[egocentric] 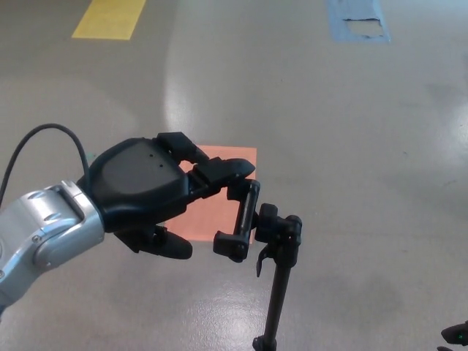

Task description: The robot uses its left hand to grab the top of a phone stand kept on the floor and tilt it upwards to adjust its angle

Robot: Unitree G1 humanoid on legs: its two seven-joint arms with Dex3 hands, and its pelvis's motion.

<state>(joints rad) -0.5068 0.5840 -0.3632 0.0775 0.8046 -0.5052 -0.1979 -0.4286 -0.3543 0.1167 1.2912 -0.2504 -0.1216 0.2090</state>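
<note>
A black phone stand [278, 278] rises from the floor at the bottom centre. Its clamp head [240, 219] sits at the top and holds no phone. My left hand [150, 194] comes in from the left, open, with its fingers spread. The upper fingers [227, 170] reach the top end of the clamp, and the thumb [170, 247] hangs lower, left of the clamp's bottom end. Whether the fingers touch the clamp is unclear. A small dark part at the bottom right corner [457, 333] may be my right hand.
An orange square patch [219, 197] lies on the grey floor behind the clamp. A yellow mark [108, 18] lies at the far left and a blue one [356, 20] at the far right. A black cable [40, 139] loops above my left forearm.
</note>
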